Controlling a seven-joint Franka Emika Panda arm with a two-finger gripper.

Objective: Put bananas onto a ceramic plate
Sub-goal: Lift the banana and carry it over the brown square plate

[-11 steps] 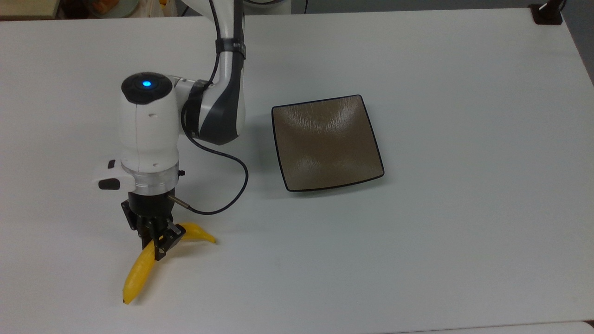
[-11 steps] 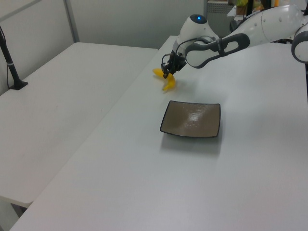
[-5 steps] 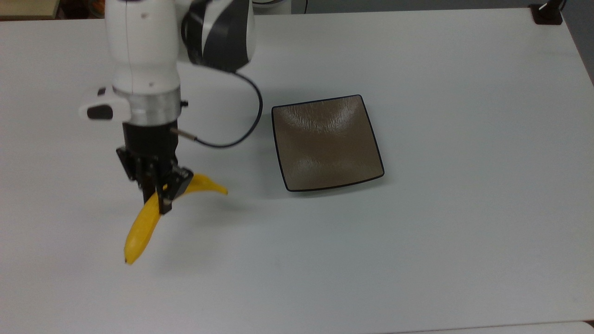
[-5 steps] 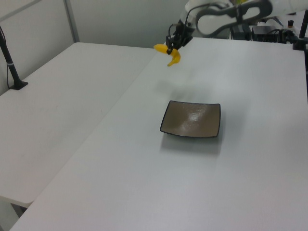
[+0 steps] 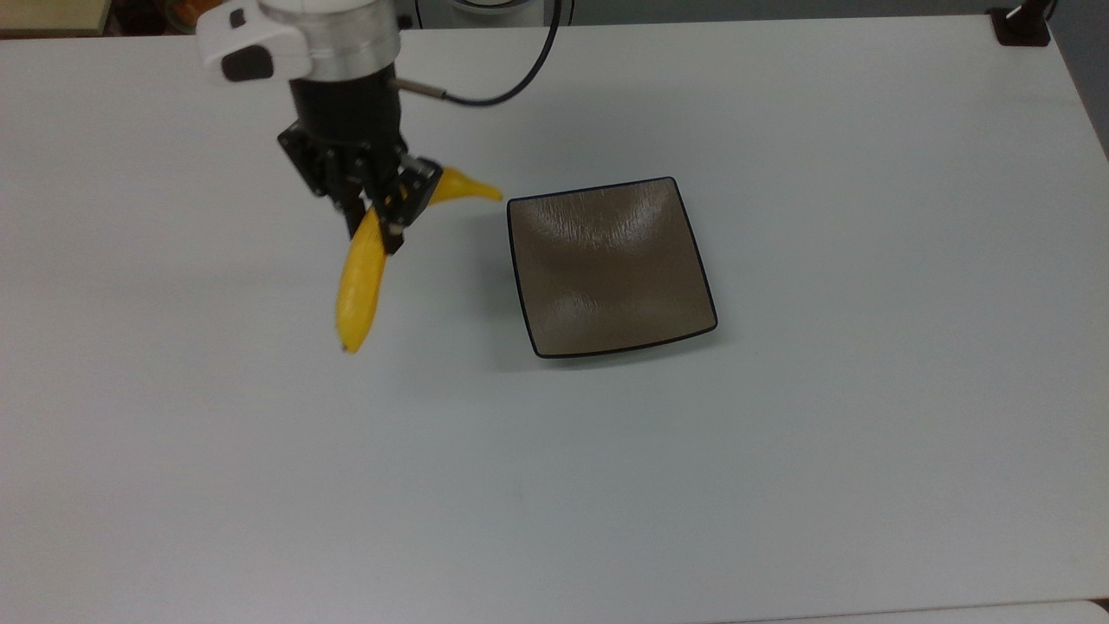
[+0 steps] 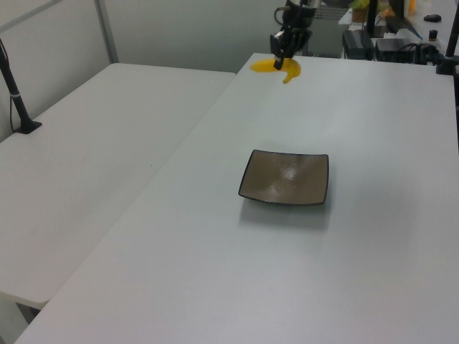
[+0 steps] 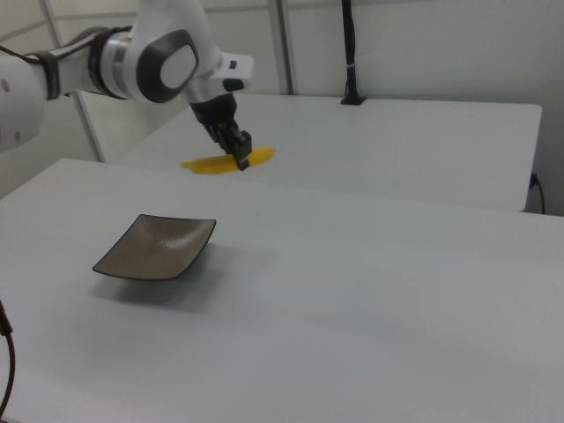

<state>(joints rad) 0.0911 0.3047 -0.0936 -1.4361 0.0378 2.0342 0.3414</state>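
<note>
Gripper (image 5: 381, 212) is clamped on the banana (image 5: 364, 269) near its bend, fruit hanging in the air above the tabletop (image 5: 780, 477), just off the plate (image 5: 611, 264) on the top view's left, w/ the pointed stem end poking toward the plate's corner. Plate is empty, so imo the step in hand is the carry over. To do it well: keep the grip tight, swing across the top view's right until the gripper is over the plate's middle, not the rim, bc the long end dangles way off to one side and could catch the upturned edge. Maybe rotate so the banana lies along the plate's diagonal, lower till it touches, then let go. Vs 0.5 s ago: arm has lifted further and carried the banana up and right in the top view, now much closer to the plate; plate hasn't budged.
</note>
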